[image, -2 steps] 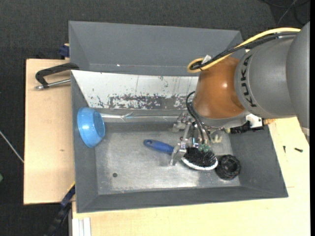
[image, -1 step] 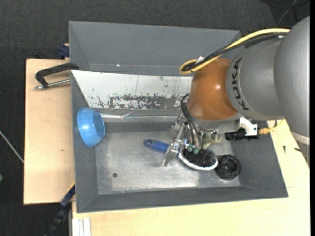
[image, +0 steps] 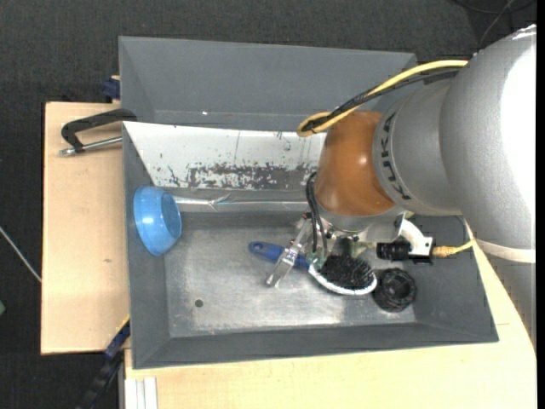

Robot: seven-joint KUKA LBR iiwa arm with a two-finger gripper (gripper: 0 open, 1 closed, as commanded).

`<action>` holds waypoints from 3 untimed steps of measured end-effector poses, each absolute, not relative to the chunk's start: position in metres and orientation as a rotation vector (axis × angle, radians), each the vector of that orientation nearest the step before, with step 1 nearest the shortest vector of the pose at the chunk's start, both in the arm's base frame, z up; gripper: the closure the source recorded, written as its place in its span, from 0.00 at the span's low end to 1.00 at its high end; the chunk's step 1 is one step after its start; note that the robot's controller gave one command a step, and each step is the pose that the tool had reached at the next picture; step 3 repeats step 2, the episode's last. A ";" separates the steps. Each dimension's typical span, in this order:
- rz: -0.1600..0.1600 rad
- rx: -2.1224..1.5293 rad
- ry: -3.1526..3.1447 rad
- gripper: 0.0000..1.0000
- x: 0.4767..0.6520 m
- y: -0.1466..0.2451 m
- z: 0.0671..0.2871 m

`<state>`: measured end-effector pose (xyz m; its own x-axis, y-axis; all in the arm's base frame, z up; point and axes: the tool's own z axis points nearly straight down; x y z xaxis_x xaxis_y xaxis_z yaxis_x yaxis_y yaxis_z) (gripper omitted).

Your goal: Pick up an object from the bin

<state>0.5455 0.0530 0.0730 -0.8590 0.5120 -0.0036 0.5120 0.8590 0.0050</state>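
I see the gripper [image: 328, 247] low in the grey bin [image: 230, 309], right of the frame's centre, under the orange cover [image: 353, 169] of the wrist. It hangs over a black oval brush [image: 345, 275] with a white rim, just below it, and its blue handle, just to its left. Whether the gripper is open or closed I cannot tell, because the wrist hides it. A black round cap [image: 396, 288] lies just right of the brush. 1 blue cup [image: 156, 220] rests on its side at the bin's left wall, well apart.
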 end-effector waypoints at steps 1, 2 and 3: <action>0.005 0.831 3.026 0.00 0.547 0.054 0.075; 0.007 0.830 3.019 1.00 0.549 0.053 0.076; 0.007 0.830 3.019 1.00 0.549 0.053 0.076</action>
